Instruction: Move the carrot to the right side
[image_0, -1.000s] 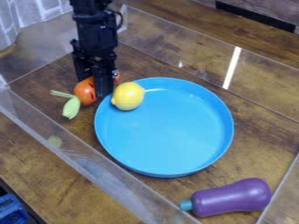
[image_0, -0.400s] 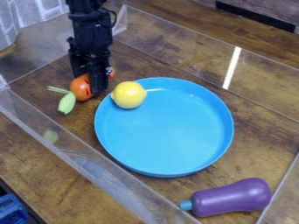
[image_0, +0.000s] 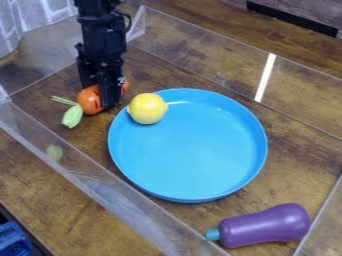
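The black end effector (image_0: 99, 80) covers much of the carrot (image_0: 90, 99), so the middle of the orange body is hard to make out; its green leafy top (image_0: 72, 115) shows. The end effector is drawn in narrow on the carrot, though the exact contact is hidden. The arm is cut off by the top edge of the view — only its lower part shows. The carrot is at the left of the view, near the clear plastic edge (image_0: 56, 153) and apart from the blue plate (image_0: 189, 151). The lemon (image_0: 147, 107) lies at the plate's upper left rim. Bare wooden worktop (image_0: 201, 60) extends beyond the plate, and the purple eggplant (image_0: 265, 226) lies at the lower right.
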